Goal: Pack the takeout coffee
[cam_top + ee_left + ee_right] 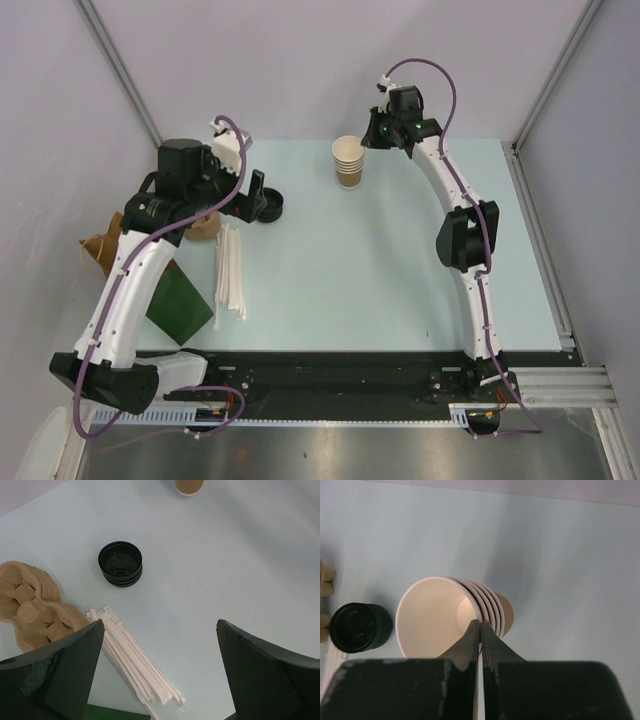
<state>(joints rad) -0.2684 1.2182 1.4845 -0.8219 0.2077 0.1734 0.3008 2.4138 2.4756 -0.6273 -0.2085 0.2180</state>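
While the right gripper [480, 624] sat at the stack of nested cups [347, 163], upper centre of the overhead view, its fingers were pressed together with barely a slit between them; in the right wrist view the tips lay across the near rim of the topmost cup [431, 615], one over its cream inside, the other over the rims below; whether the paper wall was nipped between them, could not tell. Left gripper [159, 630] was spread wide and held nothing, hovering above the table [400, 290] at left centre of the overhead view; stack of black lids [120, 564] sat upper left in the left wrist view, apart from both fingers; paper straws [134, 662] bottom centre; kraft cup carriers [30, 605] at the left edge; green bag [181, 305] lower left of the overhead view, partly under the left arm. No lidded takeout coffee showed in any view; only its parts did, with cups and lids well apart.

Step judged: separating one cup from the stack, early in the task; nothing lidded or bagged yet. Next move probably called for a straight lift of the top cup alone; nested cups may cling and rise together, and a thin rim pinch could slip or crease the paper; then a lid, then the bag.
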